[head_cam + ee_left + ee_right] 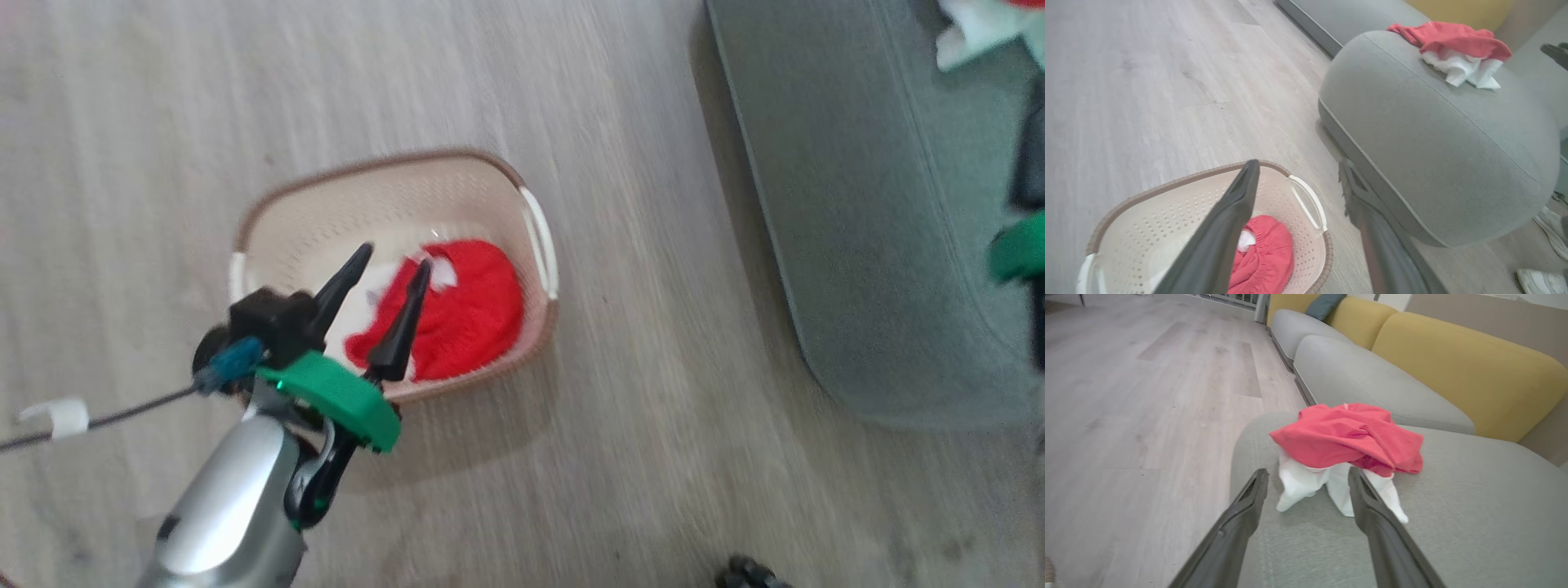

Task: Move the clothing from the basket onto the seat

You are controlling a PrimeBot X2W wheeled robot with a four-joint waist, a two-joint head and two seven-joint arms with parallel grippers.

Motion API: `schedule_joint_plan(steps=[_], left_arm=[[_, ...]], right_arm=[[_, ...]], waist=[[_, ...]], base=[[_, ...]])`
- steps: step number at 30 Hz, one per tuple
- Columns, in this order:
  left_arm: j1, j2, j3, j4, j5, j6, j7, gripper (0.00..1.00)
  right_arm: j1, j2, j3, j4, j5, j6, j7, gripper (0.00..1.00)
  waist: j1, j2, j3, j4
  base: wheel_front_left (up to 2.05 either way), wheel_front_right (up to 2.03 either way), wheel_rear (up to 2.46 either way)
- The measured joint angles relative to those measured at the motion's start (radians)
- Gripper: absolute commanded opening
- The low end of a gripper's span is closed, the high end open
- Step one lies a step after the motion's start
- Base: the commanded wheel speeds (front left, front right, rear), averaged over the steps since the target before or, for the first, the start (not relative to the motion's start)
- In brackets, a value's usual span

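Clothing (1347, 435) in red and white lies in a heap just past the tips of my right gripper (1307, 471). Its two dark fingers are spread wide with nothing between them. The white cloth parts hang down beyond the fingertips; whether the tips touch them I cannot tell. That heap rests on top of the grey seat (1453, 522), near its rounded edge. Beyond the seat run more grey cushions (1331, 371) with yellow backrests (1461, 371).

My left gripper (396, 255) is also spread apart and empty, hovering over the cream basket (384, 167) with its fingers pointing towards the inside. In the basket a second red piece (469, 314) with a bit of white lies bunched on the bottom, toward the end with the white handle (540, 241) nearest the seat. The basket stands on the pale wood floor (163, 122), apart from the seat, with a strip of floor between them.
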Motion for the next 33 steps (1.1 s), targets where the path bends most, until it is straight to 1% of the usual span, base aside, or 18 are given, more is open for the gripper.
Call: schedule_joint_plan(steps=[5,9,10,14,18,24,33], left_arm=[[0.062,-0.051,0.111,0.025,0.019,-0.001,0.000,1.00],[0.092,-0.076,0.212,0.031,0.057,-0.008,0.000,1.00],[0.092,-0.076,0.212,0.031,0.057,-0.008,0.000,1.00],[0.130,-0.085,0.288,0.042,0.098,-0.010,0.000,1.00],[0.175,-0.100,0.345,0.053,0.131,-0.018,0.000,1.00],[0.203,-0.115,0.395,0.056,0.167,-0.025,0.000,1.00],[0.231,-0.129,0.411,0.060,0.184,-0.027,0.000,1.00]], right_arm=[[0.167,0.080,0.024,-0.135,0.011,0.000,0.000,1.00],[0.275,0.146,0.054,-0.200,0.014,0.000,0.000,1.00],[0.275,0.146,0.054,-0.200,0.014,0.000,0.000,1.00],[0.331,0.174,0.093,-0.215,0.014,0.000,0.000,1.00],[0.353,0.188,0.123,-0.214,-0.008,0.000,0.000,1.00],[0.401,0.212,0.146,-0.179,-0.025,0.000,0.000,1.00],[0.441,0.219,0.186,-0.148,0.005,0.000,0.000,1.00]], waist=[[0.0000,0.0000,-0.080,0.069],[0.0000,0.0000,-0.139,0.136],[0.0000,0.0000,-0.139,0.136],[0.0000,0.0000,-0.200,0.186],[0.0000,0.0000,-0.256,0.217],[0.0000,0.0000,-0.317,0.229],[0.0000,0.0000,-0.354,0.182]], base=[[0.00,0.00,0.00],[0.00,0.00,0.00],[0.00,0.00,0.00],[0.00,0.00,0.00],[0.00,0.00,0.00],[0.00,0.00,0.00],[0.00,0.00,0.00]])
